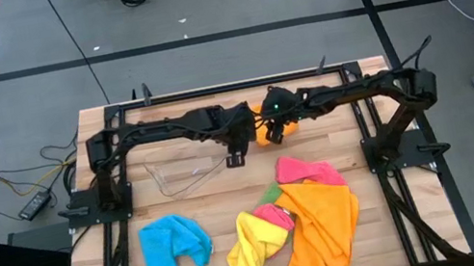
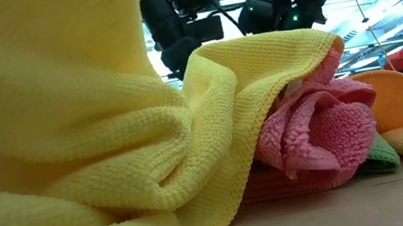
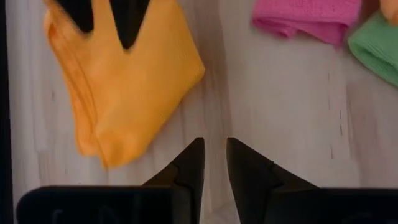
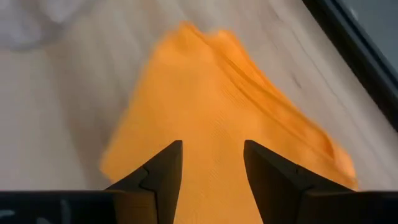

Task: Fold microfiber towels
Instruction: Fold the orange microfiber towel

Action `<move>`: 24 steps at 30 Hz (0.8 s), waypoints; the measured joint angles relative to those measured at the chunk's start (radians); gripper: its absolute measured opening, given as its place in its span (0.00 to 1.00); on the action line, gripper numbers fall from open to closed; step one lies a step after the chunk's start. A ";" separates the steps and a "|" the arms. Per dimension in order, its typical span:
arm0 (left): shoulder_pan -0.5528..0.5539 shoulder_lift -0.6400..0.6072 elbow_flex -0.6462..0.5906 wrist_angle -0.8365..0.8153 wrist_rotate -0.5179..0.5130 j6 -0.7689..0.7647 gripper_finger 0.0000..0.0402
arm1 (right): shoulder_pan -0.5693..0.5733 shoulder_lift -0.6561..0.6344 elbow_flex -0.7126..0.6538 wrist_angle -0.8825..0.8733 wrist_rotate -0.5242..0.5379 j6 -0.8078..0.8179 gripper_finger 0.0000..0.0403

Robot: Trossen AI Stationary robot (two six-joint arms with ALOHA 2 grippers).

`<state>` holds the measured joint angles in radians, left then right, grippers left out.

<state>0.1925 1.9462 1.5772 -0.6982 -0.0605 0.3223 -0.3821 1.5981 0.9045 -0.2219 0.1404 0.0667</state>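
A clear plastic tub (image 1: 178,175) lies on the pale wooden desk (image 1: 219,253) near the left arm; it looks to hold nothing, though it is faint from above and I cannot be sure.

A small folded orange microfiber towel (image 4: 217,112) sits at the back middle of the desk, a neat wedge of stacked layers with tidy edges. The right claw (image 4: 211,168) hangs over it with its fingers spread, the cloth showing between them, not pinched. The left claw (image 3: 214,168) is just beside that towel over bare wood, its fingers close together with a narrow gap, gripping nothing.

Toward the front, a crumpled blue microfiber towel (image 1: 174,245) lies alone on the left. To the right is a loose heap: a rumpled yellow microfiber towel (image 1: 251,256), a large spread orange microfiber towel (image 1: 324,225), a pink microfiber towel (image 1: 307,169) behind it, a second bunched pink cloth (image 2: 318,138) tucked under the yellow one, and a green microfiber towel (image 3: 376,45) peeking out between them.
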 joint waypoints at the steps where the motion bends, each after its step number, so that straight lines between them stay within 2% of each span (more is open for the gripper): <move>1: 0.000 -0.008 0.000 -0.003 0.000 -0.006 0.18 | -0.004 0.003 -0.003 0.014 -0.003 0.019 0.44; 10: 0.000 -0.044 0.000 -0.049 0.000 -0.036 0.20 | -0.077 0.042 -0.107 0.097 0.004 0.097 0.44; 13: 0.000 -0.047 0.001 -0.049 0.001 -0.045 0.19 | -0.109 0.056 -0.118 0.094 -0.028 0.073 0.44; 16: -0.005 -0.052 0.000 -0.050 0.000 -0.046 0.18 | -0.142 0.087 -0.117 0.086 -0.115 0.033 0.44; 19: -0.009 -0.062 0.000 -0.057 0.001 -0.049 0.18 | -0.175 0.112 -0.111 0.087 -0.191 -0.083 0.44; 24: -0.020 -0.080 0.000 -0.047 0.002 -0.045 0.19 | -0.211 0.099 -0.092 0.000 -0.277 -0.441 0.41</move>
<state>0.1721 1.8660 1.5774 -0.7456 -0.0590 0.2775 -0.5926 1.6974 0.8129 -0.2216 -0.1363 -0.3743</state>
